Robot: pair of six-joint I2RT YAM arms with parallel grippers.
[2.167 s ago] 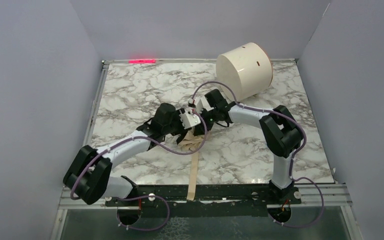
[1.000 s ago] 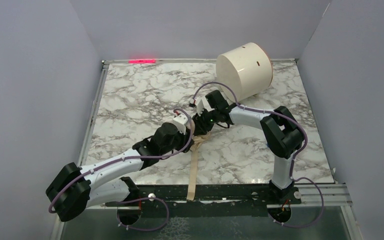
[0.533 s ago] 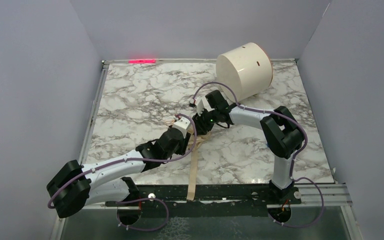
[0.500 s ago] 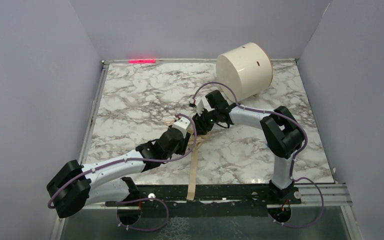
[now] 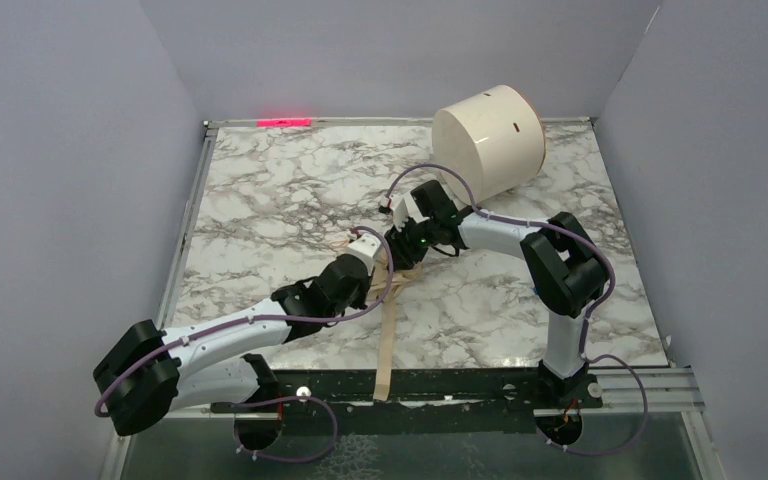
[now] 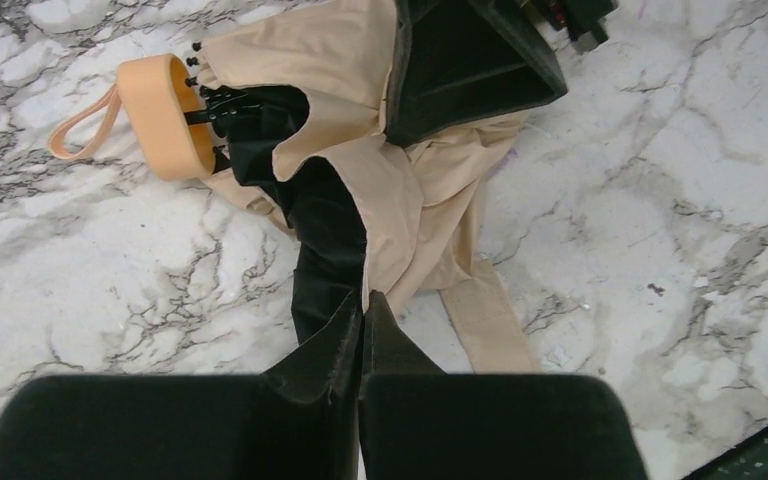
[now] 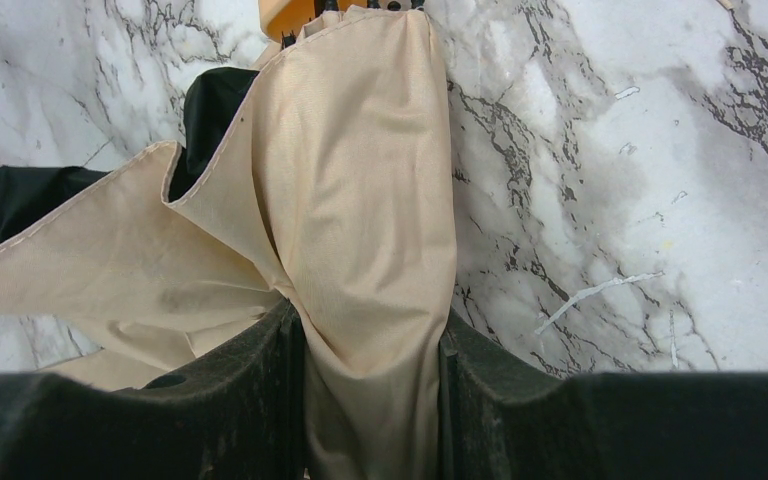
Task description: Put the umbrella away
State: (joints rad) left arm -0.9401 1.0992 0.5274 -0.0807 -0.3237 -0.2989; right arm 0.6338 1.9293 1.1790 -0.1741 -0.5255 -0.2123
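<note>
- Nearest us, at the bottom of the overhead view, the tan strap [image 5: 386,345] lies flat on the marble table [image 5: 260,190]. It runs from the near edge up toward the middle of the frame.
- The left gripper [image 6: 363,305] sits just left of centre overhead. In its own wrist view the fingers are pressed together, with their tips at the hem of the umbrella [image 6: 400,200] (we cannot tell whether any cloth is caught between them).
- The umbrella lies at the middle of the table, folded but loose. Its beige fabric is rumpled, and black lining [image 6: 330,230] shows at the centre of the left wrist view.
- Its peach handle [image 6: 165,115] lies on the marble in the upper left of that view, with a small loop [image 6: 80,125] trailing off to the left.
- The right gripper [image 7: 370,330] is clamped on a bunch of the beige fabric, one finger on each side of it.
- Farther back, in the upper right of the overhead view, we see a white drum [image 5: 488,140] well apart from the umbrella, its flat face turned toward the lower left.
- A red light [image 5: 283,122] glows along the table's far edge.
</note>
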